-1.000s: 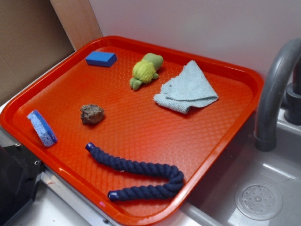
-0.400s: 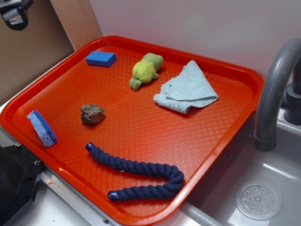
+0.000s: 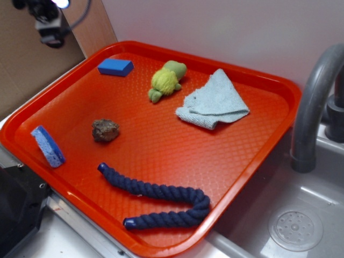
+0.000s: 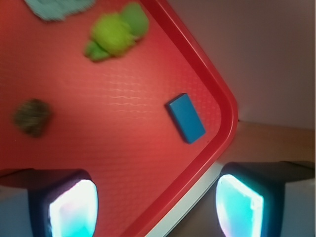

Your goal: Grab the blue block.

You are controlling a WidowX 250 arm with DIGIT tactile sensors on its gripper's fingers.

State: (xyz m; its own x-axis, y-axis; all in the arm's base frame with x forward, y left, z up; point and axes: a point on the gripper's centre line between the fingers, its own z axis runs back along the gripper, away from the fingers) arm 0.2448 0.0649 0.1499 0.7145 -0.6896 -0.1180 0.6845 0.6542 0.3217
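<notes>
A pale wall [image 3: 226, 27] stands behind, brown cardboard panels [image 3: 32, 59] at the left. A grey faucet [image 3: 314, 102] arches over a grey sink [image 3: 290, 215] at right.

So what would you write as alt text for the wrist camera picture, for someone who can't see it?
Looking down from above, a small blue block lies near the corner of a red tray, with the open gripper glowing cyan at the bottom edge. A green plush toy and a brown lumpy object lie blurred farther off.
</notes>
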